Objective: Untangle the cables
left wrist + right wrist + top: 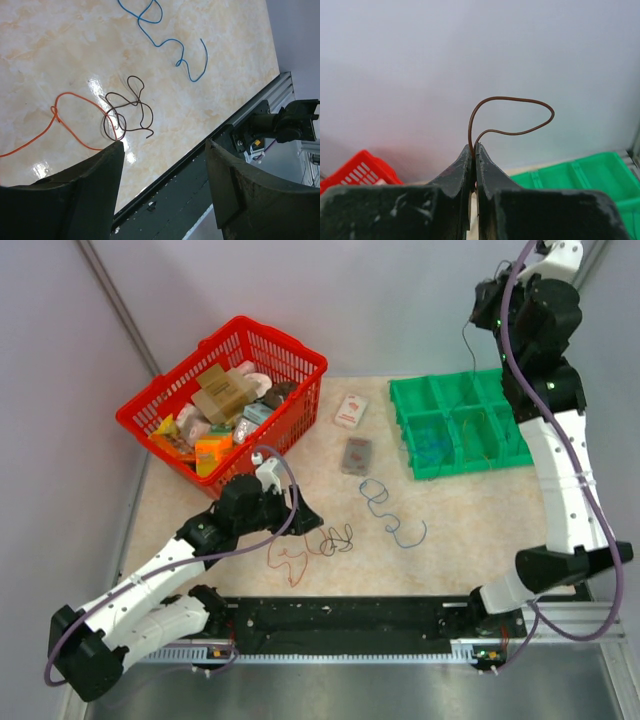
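Observation:
Three loose cables lie on the table: an orange-red one [285,560] [75,120], a dark brown knotted one [338,538] [127,107] whose loop crosses the orange one, and a blue one [395,518] [165,35] lying apart. My left gripper [308,520] [164,150] hovers low beside the orange and brown cables, open, with nothing between its fingers. My right gripper [483,302] [475,146] is raised high over the green tray. It is shut on a thin dark brown cable [510,115] that loops above the fingertips and hangs down [465,350] towards the tray.
A green compartment tray [410,395] at the back right holds a few thin wires, one of them blue [432,445]. A red basket [300,355] full of packets stands at the back left. Two small packets [350,412] [357,455] lie between them. A black rail [340,625] runs along the near edge.

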Motion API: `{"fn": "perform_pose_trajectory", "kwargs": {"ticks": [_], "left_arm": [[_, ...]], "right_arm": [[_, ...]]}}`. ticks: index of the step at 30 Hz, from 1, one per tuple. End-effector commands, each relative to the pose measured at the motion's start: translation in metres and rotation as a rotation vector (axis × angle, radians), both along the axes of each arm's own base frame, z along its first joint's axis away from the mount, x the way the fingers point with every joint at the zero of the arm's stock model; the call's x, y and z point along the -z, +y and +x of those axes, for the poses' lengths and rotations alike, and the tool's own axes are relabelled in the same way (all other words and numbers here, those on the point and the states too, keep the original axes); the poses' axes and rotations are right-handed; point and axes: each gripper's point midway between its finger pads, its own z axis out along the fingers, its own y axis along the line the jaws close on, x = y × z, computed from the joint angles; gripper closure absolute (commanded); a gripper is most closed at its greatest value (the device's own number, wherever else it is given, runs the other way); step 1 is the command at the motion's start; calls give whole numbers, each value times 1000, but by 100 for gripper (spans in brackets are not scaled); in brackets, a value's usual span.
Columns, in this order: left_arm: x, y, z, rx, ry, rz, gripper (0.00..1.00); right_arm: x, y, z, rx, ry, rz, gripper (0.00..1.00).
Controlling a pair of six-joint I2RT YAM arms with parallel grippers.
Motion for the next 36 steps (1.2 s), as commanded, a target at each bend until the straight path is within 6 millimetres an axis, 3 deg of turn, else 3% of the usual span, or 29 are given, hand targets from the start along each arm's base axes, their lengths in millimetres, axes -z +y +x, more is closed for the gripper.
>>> {"fn": "perform_pose_trajectory", "kwargs": {"ticks": [1,3,9,12,15,20,30,33,36], "left_arm": [[-14,-6,1,15,-24,-35,30],[-14,-7,2,12,-20,-36,30],[-13,-8,6,3,-21,-32,30],[-15,-12,7,18,-16,-33,30],[-17,-13,7,23,-14,-34,30],[-19,-9,7,4,-21,-29,30],[-17,-5,4,-7,-15,-27,30],[-16,-4,4,-10,-14,-24,30],[-16,-5,4,-7,-9,-22,30]], "right_arm": [[-50,15,32,-69,-147,1,100],[-64,19,37,-90,-181,7,100],[-114,27,19,-154,-329,40,100],[-120,27,24,-150,-369,28,100],[-106,26,48,-148,-354,29,100],[-66,26,91,-138,-283,27,100],[33,41,150,-162,-124,-3,100],[35,41,149,-168,-118,0,100],[21,42,143,-173,-149,1,100]]}}
